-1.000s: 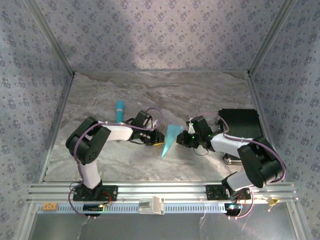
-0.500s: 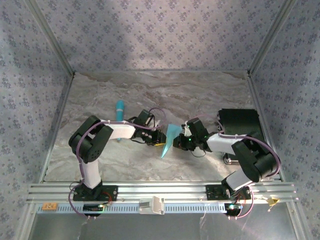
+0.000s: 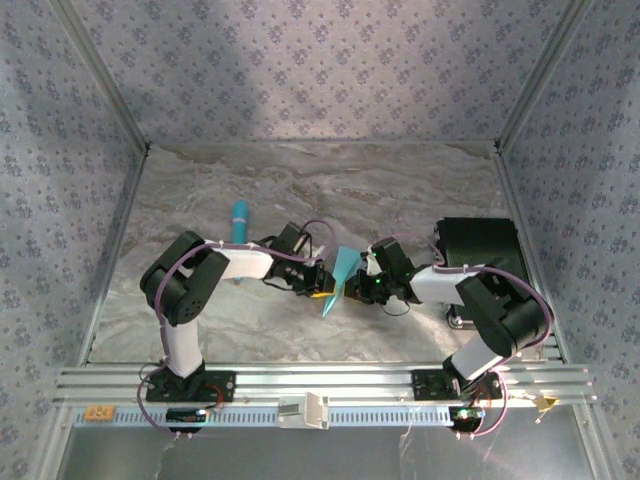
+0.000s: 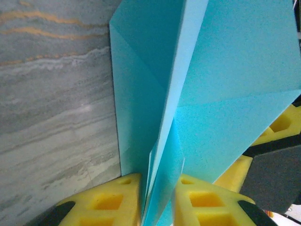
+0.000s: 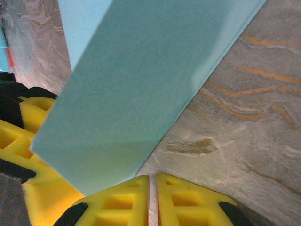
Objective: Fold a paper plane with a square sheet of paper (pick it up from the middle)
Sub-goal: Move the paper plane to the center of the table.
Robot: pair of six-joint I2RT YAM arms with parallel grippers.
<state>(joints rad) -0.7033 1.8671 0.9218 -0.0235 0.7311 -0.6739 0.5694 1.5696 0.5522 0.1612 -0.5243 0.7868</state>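
From above, the paper plane [image 3: 338,276] stands on edge near the middle of the surface [image 3: 400,185], with its point toward the near edge. The left pincer [image 3: 322,284] and right pincer [image 3: 356,288] close on it from either side. There is open room toward the far edge. A turquoise stick [image 3: 240,215] lies well apart on the left, and a black box [image 3: 480,245] sits by the right edge. At the left wrist, yellow pads [image 4: 117,200] stand a little apart on either side of the plane's folded layers, whose creased edges run up and away. At the right wrist, the pads [image 5: 188,197] are slightly apart with only bare surface between them, and bare surface lies to their right.
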